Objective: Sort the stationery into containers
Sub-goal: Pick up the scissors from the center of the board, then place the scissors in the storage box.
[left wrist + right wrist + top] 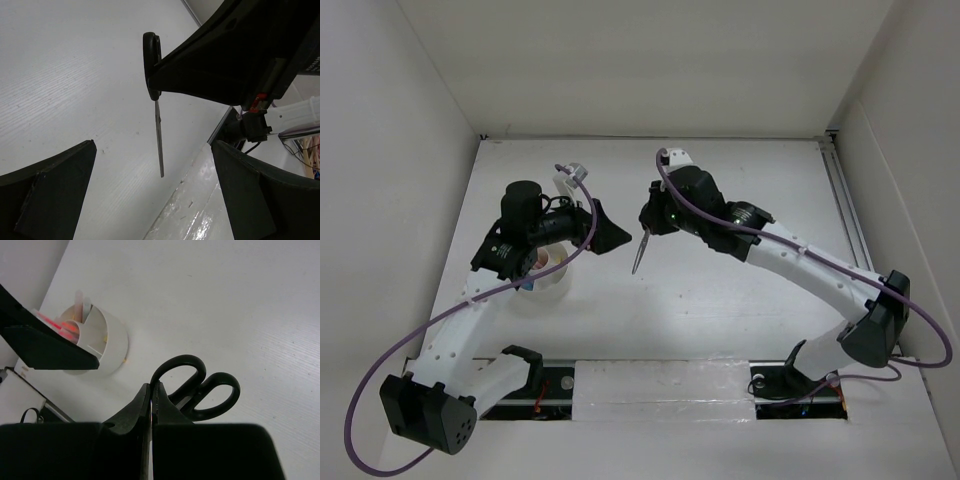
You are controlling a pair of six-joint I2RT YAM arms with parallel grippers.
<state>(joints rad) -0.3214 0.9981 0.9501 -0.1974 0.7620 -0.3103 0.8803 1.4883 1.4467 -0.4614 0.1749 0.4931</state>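
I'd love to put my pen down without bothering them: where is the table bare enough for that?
Bare table lies in the near middle, between the white tub and the right arm, and at the far right corner. Crowded: around the tub under the left arm, and between the left gripper and right gripper, where the scissors hang.

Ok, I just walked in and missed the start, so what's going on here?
The right claw is shut on the black-handled scissors and holds them off the table, blades hanging down. The left claw is wide open and empty, facing the scissors, close to the white tub. The tub has some red and pink pieces in it; the scissors are not in it yet.
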